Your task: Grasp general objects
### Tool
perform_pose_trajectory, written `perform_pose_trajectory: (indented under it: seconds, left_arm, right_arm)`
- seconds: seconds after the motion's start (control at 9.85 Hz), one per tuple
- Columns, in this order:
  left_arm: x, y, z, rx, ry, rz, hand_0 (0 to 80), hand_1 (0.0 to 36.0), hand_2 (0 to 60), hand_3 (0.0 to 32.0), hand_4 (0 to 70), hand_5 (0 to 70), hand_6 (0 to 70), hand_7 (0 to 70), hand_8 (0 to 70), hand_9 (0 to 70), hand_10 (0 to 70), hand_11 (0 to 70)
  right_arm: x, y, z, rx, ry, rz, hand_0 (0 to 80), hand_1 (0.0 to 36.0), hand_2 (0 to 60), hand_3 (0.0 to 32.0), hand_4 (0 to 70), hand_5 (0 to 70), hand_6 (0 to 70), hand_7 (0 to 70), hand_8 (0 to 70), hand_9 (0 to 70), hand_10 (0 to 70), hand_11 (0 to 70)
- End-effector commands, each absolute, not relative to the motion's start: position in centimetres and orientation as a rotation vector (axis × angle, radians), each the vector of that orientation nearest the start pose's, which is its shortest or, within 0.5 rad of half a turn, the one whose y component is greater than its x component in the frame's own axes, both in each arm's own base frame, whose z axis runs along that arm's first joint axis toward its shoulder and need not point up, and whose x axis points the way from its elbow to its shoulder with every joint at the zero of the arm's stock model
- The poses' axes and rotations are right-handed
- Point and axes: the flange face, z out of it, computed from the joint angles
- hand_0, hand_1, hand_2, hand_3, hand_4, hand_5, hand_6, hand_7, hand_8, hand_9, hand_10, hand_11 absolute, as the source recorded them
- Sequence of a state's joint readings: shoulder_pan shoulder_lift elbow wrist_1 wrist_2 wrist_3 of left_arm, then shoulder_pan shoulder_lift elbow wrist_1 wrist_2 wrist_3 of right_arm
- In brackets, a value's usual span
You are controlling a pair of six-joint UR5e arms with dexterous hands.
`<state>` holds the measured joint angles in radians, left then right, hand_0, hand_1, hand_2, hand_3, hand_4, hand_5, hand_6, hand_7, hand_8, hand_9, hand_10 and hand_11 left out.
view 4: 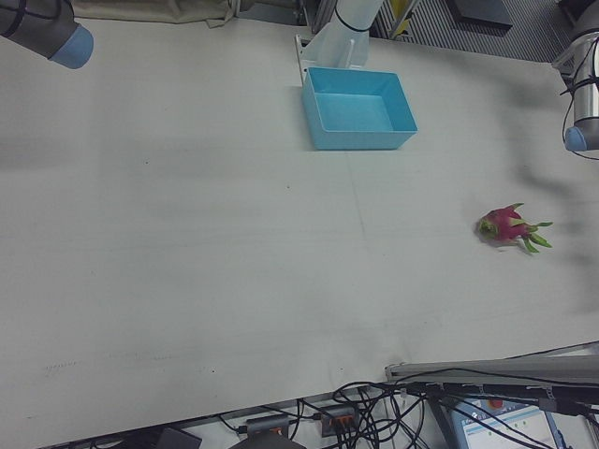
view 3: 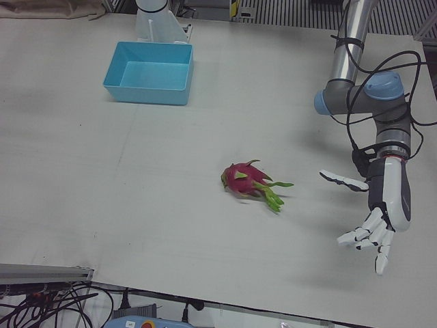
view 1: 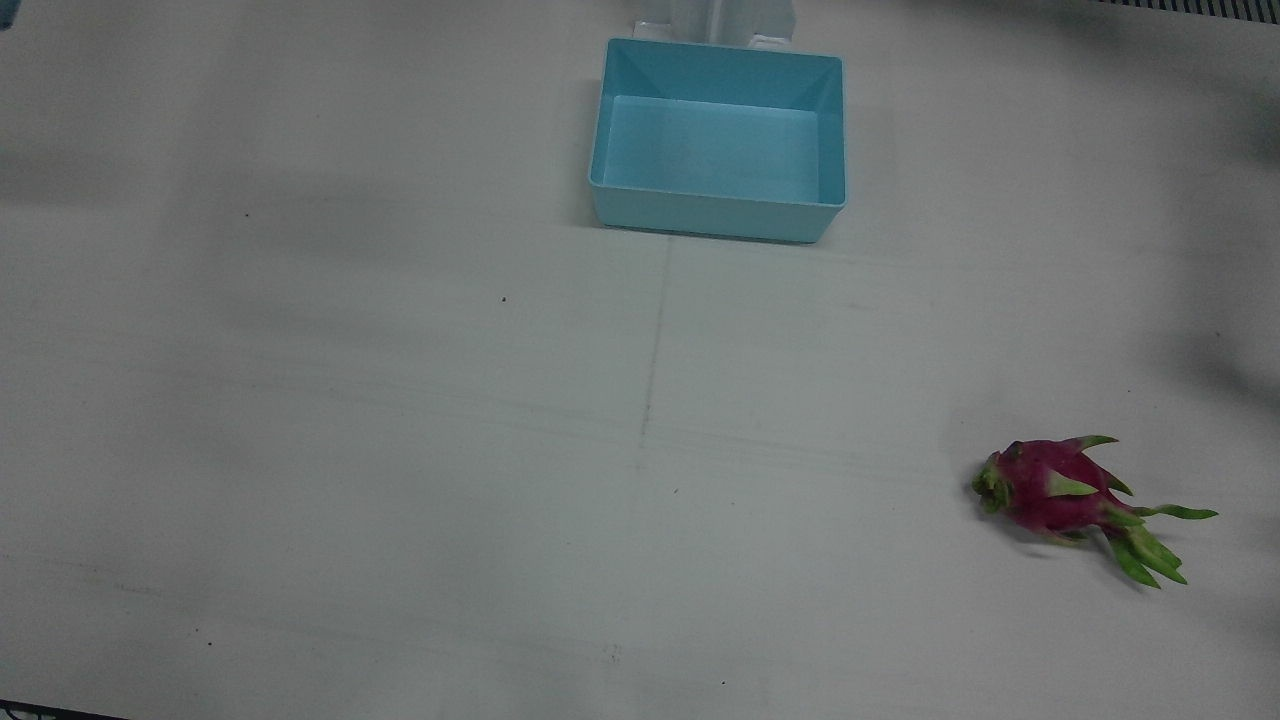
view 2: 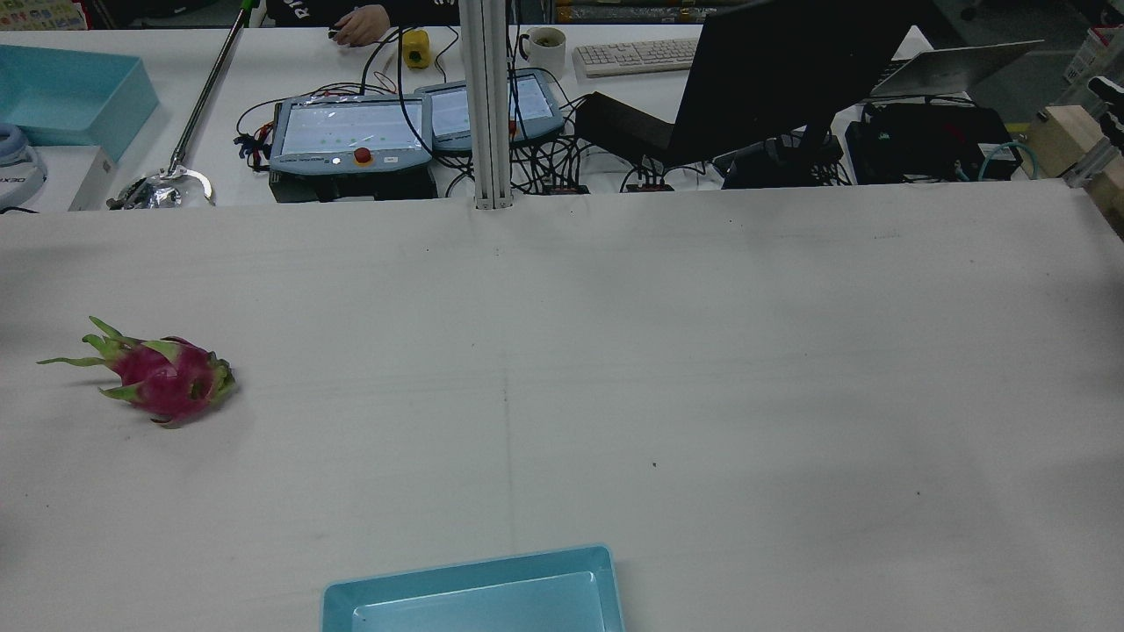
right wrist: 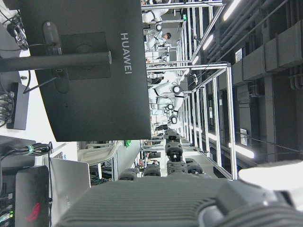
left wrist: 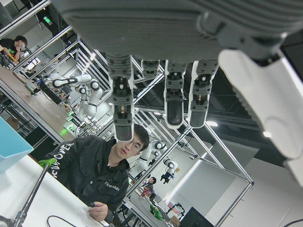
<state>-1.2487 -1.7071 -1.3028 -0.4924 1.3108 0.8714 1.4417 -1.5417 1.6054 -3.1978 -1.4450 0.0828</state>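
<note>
A pink dragon fruit (view 1: pixel 1060 495) with green scales lies on its side on the white table, also seen in the rear view (view 2: pixel 162 377) and the side views (view 3: pixel 247 180) (view 4: pixel 507 226). My left hand (view 3: pixel 382 205) hovers to the right of the fruit in the left-front view, well apart from it, open with its fingers (left wrist: pixel 174 101) spread and nothing in them. My right hand (right wrist: pixel 156 198) shows almost only in its own view, open, its fingers (right wrist: pixel 173 153) pointing at a monitor, away from the fruit. Its arm's elbow (view 4: pixel 47 28) is at the table's far corner.
An empty light-blue bin (view 1: pixel 720 215) stands by the arms' pedestals (view 3: pixel 184 82) (view 2: pixel 606 562). Beyond the table's far edge are teach pendants (view 2: pixel 351 132), a post (view 2: pixel 487 105), a black monitor (view 2: pixel 773 79) and cables. A person (left wrist: pixel 104 170) sits at the operators' desk.
</note>
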Motion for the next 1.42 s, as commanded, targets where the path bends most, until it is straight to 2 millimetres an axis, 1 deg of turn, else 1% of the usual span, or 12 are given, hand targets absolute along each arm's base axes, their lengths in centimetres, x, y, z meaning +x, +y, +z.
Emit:
perform_pose_trajectory:
  seconds: [0.0, 0.2, 0.3, 0.41, 0.51, 0.61, 0.81, 0.91, 1.02, 1.12, 1.22, 1.32]
  left_arm:
    - [4.6, -57.8, 69.5, 0.77, 2.096, -1.423, 49.0, 11.2, 1.3, 0.0, 21.1, 19.3, 21.0, 47.1, 3.2, 8.0, 5.4, 9.1]
    - [4.7, -56.4, 68.9, 0.73, 2.101, -1.358, 52.9, 19.0, 13.6, 0.0, 19.6, 17.9, 16.3, 40.1, 2.2, 6.6, 2.0, 4.9]
    - [5.0, -56.2, 67.9, 0.728, 2.1, -1.299, 54.4, 22.3, 17.8, 0.0, 17.6, 17.5, 11.7, 33.3, 1.3, 5.2, 0.0, 0.4]
    - [5.2, -55.5, 67.9, 0.713, 2.083, -1.255, 53.6, 22.3, 18.6, 1.0, 14.1, 17.0, 7.1, 28.3, 0.4, 4.2, 0.0, 0.0]
    - [5.1, -54.7, 67.7, 0.721, 2.071, -1.224, 53.5, 22.5, 18.6, 6.2, 10.8, 16.0, 5.0, 26.8, 0.0, 3.9, 0.0, 0.0]
    - [5.0, -54.0, 67.3, 0.723, 2.057, -1.199, 54.3, 23.9, 20.2, 10.2, 9.3, 15.3, 3.8, 26.0, 0.0, 3.8, 0.0, 0.0]
    - [5.1, -53.0, 66.9, 0.752, 2.009, -1.142, 53.7, 24.1, 19.7, 18.0, 3.3, 12.5, 0.0, 21.1, 0.0, 2.8, 0.0, 0.0]
    - [6.5, -52.8, 67.0, 0.746, 1.991, -1.107, 52.4, 22.0, 15.4, 23.8, 0.2, 10.3, 0.0, 19.0, 0.0, 2.4, 0.0, 0.0]
    - [7.2, -52.7, 66.9, 0.76, 1.974, -1.082, 50.7, 18.4, 6.0, 29.8, 0.0, 6.8, 0.0, 17.0, 0.0, 2.0, 0.0, 0.0]
    - [8.4, -52.5, 66.7, 0.763, 1.963, -1.056, 49.4, 16.2, 0.5, 32.0, 0.0, 4.2, 0.0, 14.8, 0.0, 1.5, 0.0, 0.0]
    - [10.3, -52.3, 66.5, 0.743, 1.964, -1.027, 49.0, 15.1, 0.0, 32.0, 0.0, 3.5, 0.0, 13.1, 0.0, 1.2, 0.0, 0.0]
    - [11.9, -52.1, 65.9, 0.747, 1.95, -0.996, 49.7, 16.3, 0.0, 32.0, 0.0, 3.4, 0.0, 11.4, 0.0, 0.8, 0.0, 0.0]
  right_arm:
    - [8.0, -51.8, 66.2, 0.095, 2.187, -2.174, 0.0, 0.0, 0.0, 0.0, 0.0, 0.0, 0.0, 0.0, 0.0, 0.0, 0.0, 0.0]
    - [8.0, -51.8, 66.2, 0.095, 2.187, -2.174, 0.0, 0.0, 0.0, 0.0, 0.0, 0.0, 0.0, 0.0, 0.0, 0.0, 0.0, 0.0]
    - [8.0, -51.8, 66.1, 0.097, 2.189, -2.173, 0.0, 0.0, 0.0, 0.0, 0.0, 0.0, 0.0, 0.0, 0.0, 0.0, 0.0, 0.0]
    - [8.0, -51.8, 66.1, 0.095, 2.188, -2.172, 0.0, 0.0, 0.0, 0.0, 0.0, 0.0, 0.0, 0.0, 0.0, 0.0, 0.0, 0.0]
    - [8.0, -51.8, 66.1, 0.095, 2.188, -2.172, 0.0, 0.0, 0.0, 0.0, 0.0, 0.0, 0.0, 0.0, 0.0, 0.0, 0.0, 0.0]
    - [8.0, -51.8, 66.1, 0.095, 2.188, -2.172, 0.0, 0.0, 0.0, 0.0, 0.0, 0.0, 0.0, 0.0, 0.0, 0.0, 0.0, 0.0]
    - [8.0, -51.8, 66.1, 0.095, 2.188, -2.172, 0.0, 0.0, 0.0, 0.0, 0.0, 0.0, 0.0, 0.0, 0.0, 0.0, 0.0, 0.0]
    - [8.0, -51.8, 66.1, 0.095, 2.188, -2.172, 0.0, 0.0, 0.0, 0.0, 0.0, 0.0, 0.0, 0.0, 0.0, 0.0, 0.0, 0.0]
    - [8.0, -51.8, 66.2, 0.095, 2.187, -2.174, 0.0, 0.0, 0.0, 0.0, 0.0, 0.0, 0.0, 0.0, 0.0, 0.0, 0.0, 0.0]
    - [8.0, -51.8, 66.2, 0.097, 2.187, -2.175, 0.0, 0.0, 0.0, 0.0, 0.0, 0.0, 0.0, 0.0, 0.0, 0.0, 0.0, 0.0]
    - [8.0, -51.8, 66.2, 0.095, 2.187, -2.174, 0.0, 0.0, 0.0, 0.0, 0.0, 0.0, 0.0, 0.0, 0.0, 0.0, 0.0, 0.0]
    - [8.0, -51.8, 66.1, 0.095, 2.188, -2.172, 0.0, 0.0, 0.0, 0.0, 0.0, 0.0, 0.0, 0.0, 0.0, 0.0, 0.0, 0.0]
